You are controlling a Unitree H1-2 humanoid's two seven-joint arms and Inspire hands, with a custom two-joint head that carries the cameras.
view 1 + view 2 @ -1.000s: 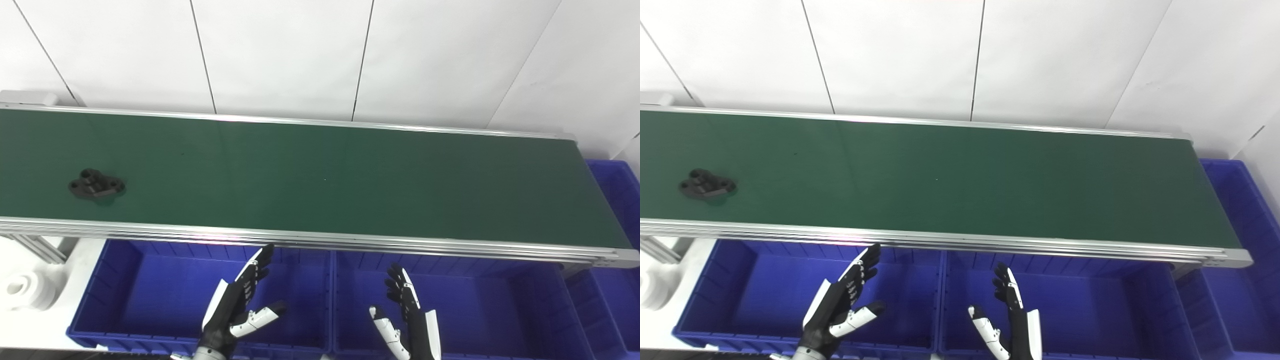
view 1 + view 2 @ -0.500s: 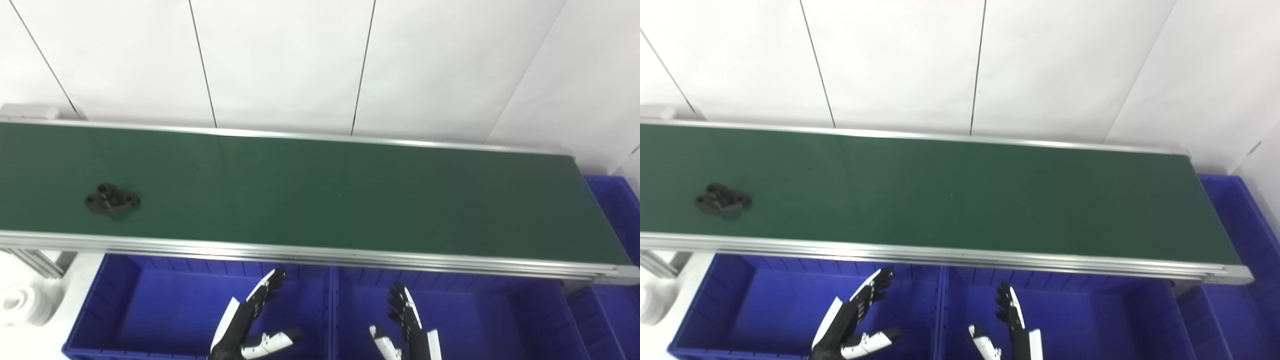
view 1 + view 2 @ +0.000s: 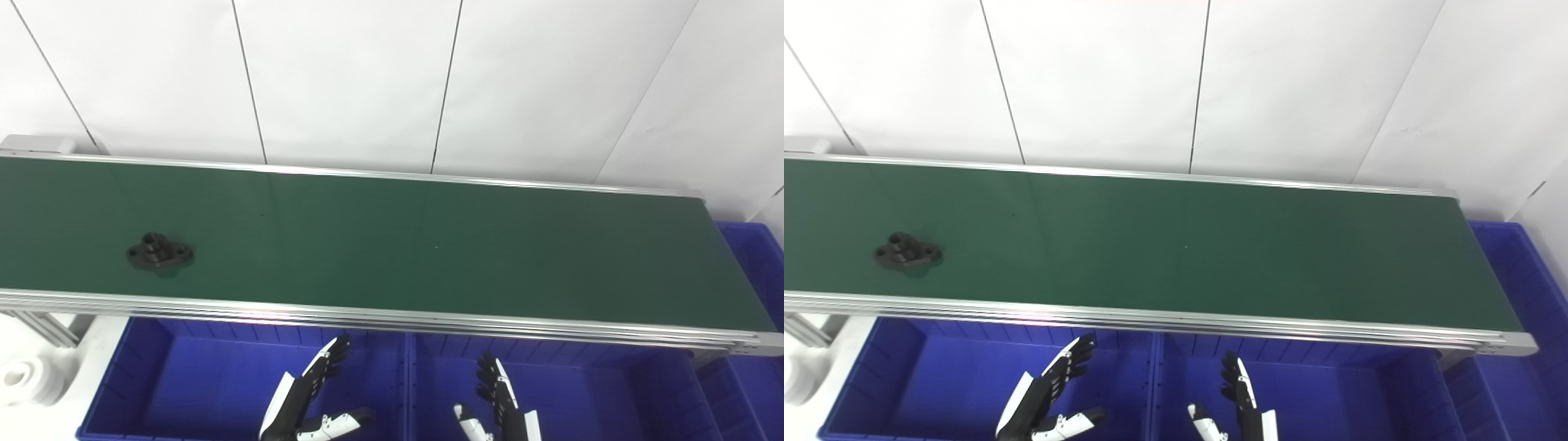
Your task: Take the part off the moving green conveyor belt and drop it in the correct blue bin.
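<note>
A black flanged part with holes lies on the green conveyor belt, at its left end near the front rail; it also shows in the right eye view. My left hand is open and empty, low over the left blue bin. My right hand is open and empty, low over the middle blue bin. Both hands are in front of the belt and far right of the part.
A third blue bin stands past the belt's right end. White round parts and an aluminium frame leg sit at the lower left. A white panelled wall runs behind the belt.
The camera has tilted up, so the whole scene sits lower in the picture. The black part has travelled right along the belt. Both hands stay open over the bins.
</note>
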